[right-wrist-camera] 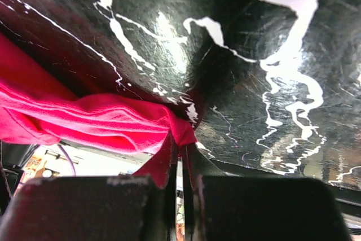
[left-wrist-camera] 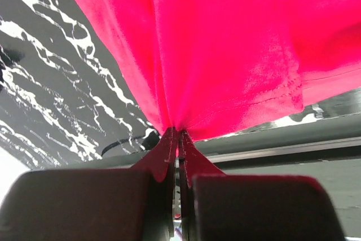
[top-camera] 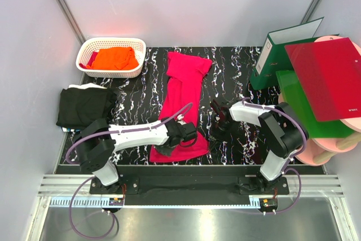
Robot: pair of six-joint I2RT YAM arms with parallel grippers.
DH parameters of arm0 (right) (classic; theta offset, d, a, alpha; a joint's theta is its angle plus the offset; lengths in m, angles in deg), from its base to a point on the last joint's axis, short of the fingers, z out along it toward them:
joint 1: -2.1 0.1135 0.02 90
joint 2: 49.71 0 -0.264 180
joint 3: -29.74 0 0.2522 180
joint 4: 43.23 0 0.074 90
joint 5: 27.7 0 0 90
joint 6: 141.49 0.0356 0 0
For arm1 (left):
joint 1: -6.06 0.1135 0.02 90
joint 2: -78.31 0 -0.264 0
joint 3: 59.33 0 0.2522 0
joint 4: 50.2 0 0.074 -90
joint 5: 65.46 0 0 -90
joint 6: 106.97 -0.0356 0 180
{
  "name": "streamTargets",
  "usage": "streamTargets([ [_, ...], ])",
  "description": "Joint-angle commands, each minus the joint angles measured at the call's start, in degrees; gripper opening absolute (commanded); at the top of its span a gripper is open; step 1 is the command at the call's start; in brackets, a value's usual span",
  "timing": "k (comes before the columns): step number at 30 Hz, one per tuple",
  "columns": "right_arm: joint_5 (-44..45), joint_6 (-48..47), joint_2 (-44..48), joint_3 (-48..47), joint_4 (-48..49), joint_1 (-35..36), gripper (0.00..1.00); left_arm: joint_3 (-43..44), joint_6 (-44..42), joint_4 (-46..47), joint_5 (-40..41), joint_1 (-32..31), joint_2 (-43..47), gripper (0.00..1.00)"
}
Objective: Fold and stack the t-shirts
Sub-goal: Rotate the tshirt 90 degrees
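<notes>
Grips the lower hem of the soft crimson-pink cloth t-shirt [top-camera: 183,91], frame centre on the black marbled tabletop [top-camera: 135,100], left claw [left-wrist-camera: 177,131] and right claw [right-wrist-camera: 180,139] both clamped on it, mid-fold; probably next needs an even carry up-frame toward the collar.

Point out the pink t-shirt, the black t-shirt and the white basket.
pink t-shirt [top-camera: 183,91]: top view, middle of its body.
black t-shirt [top-camera: 84,106]: top view, centre of the cloth.
white basket [top-camera: 110,73]: top view, near lattice wall.
</notes>
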Motion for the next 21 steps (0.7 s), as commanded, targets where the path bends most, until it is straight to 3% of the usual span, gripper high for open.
streamTargets([
  [1,0.98,-0.01,2.85,0.26,-1.41,0.24,0.0,-1.84,-1.23,-2.09,-2.34,-0.04,1.65,0.0],
  [11,2.92,-0.27,3.28,-0.62,-3.61,0.24,0.0,-2.63,-2.38,-2.17,-9.57,-0.04,-2.57,0.0],
  [12,3.01,-0.36,3.37,-0.7,-3.78,0.24,0.0,-2.28,-2.2,-2.09,-9.92,-0.04,-2.66,0.06],
  [13,3.01,-0.44,3.46,-0.79,-4.04,0.24,0.0,-2.02,-2.11,-2.09,-10.27,-0.04,-2.57,0.19],
  [14,2.92,-0.45,3.46,-1.05,-4.22,0.24,0.0,-1.23,-2.38,-2.09,-10.45,-0.13,-1.96,0.49],
  [16,2.66,-0.71,3.9,-1.49,-5.27,0.24,0.0,0.0,-1.77,-2.52,-9.49,-0.04,-0.47,0.91],
  [17,2.57,-0.71,4.16,-1.84,-5.63,0.24,0.0,1.66,-1.68,-2.7,-8.88,-0.13,1.8,0.99],
  [21,1.43,-0.89,7.14,-3.86,-8.78,0.24,0.0,7.73,-0.18,-5.16,-2.92,0.74,7.44,0.99],
])
